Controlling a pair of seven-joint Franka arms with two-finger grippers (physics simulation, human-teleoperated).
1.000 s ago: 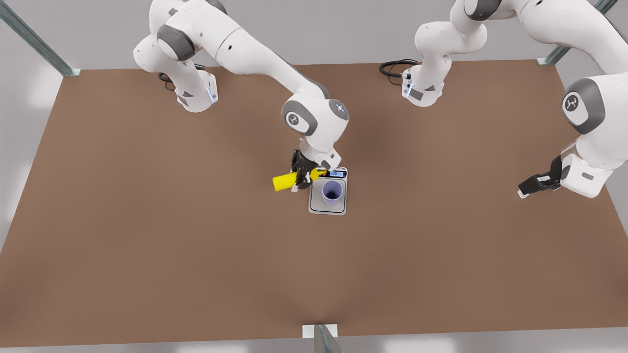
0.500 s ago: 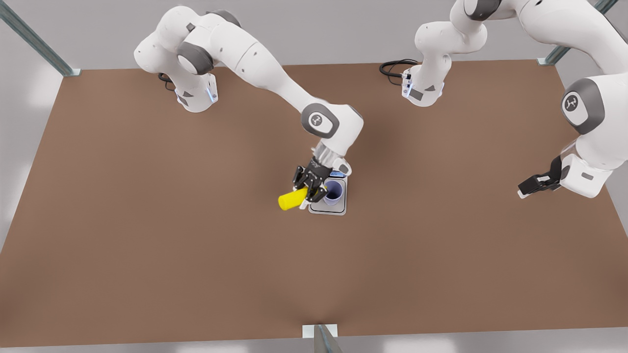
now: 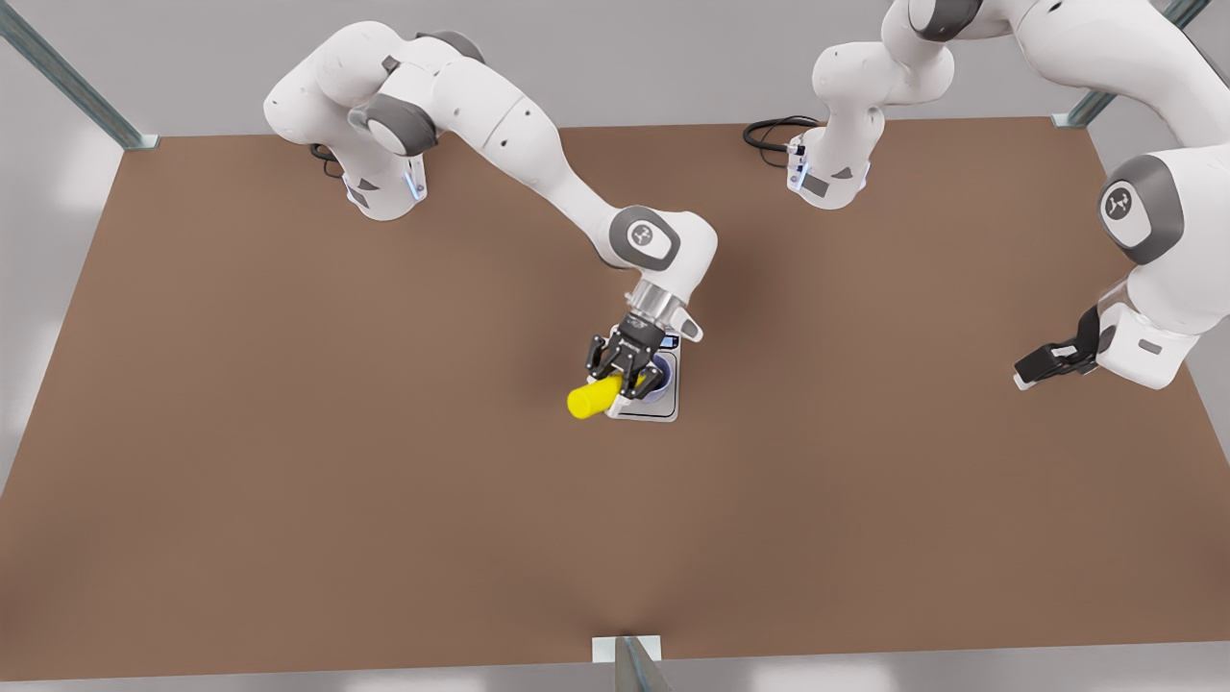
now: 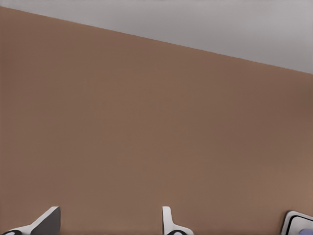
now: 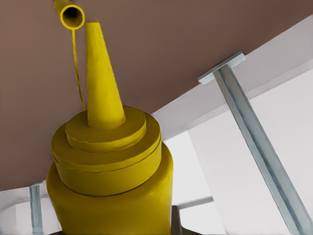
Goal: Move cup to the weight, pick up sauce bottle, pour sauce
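Right gripper clamps the sauce bottle, tilted over the cup standing on the weight mid-tabletop. Left gripper waits with fingers apart near the front view's right edge.
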